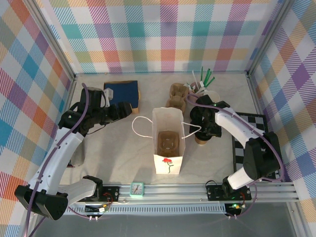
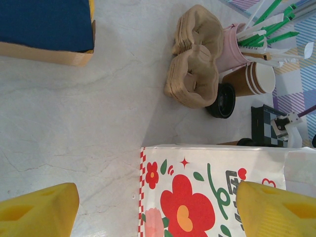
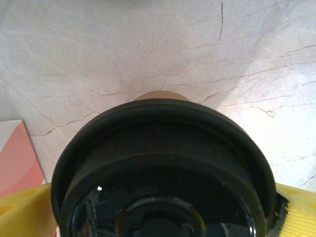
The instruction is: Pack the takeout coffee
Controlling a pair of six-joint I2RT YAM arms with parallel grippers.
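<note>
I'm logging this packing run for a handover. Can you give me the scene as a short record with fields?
coffee: lidded, on table, right of bag
bag: open, upright, carrier inside
right gripper: open, straddling coffee
left gripper: open, empty, by bag
task: coffee not yet packed

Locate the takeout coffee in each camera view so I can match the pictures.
Top external: the takeout coffee sits right of centre, beside the white paper bag, under the right pincer.
Left wrist: a brown-and-dark sliver beyond the top edge of the bag may be it; cannot tell.
Right wrist: its black lid sits large at lower middle, between yellow fingers.
Shared landmark: the bag.
</note>
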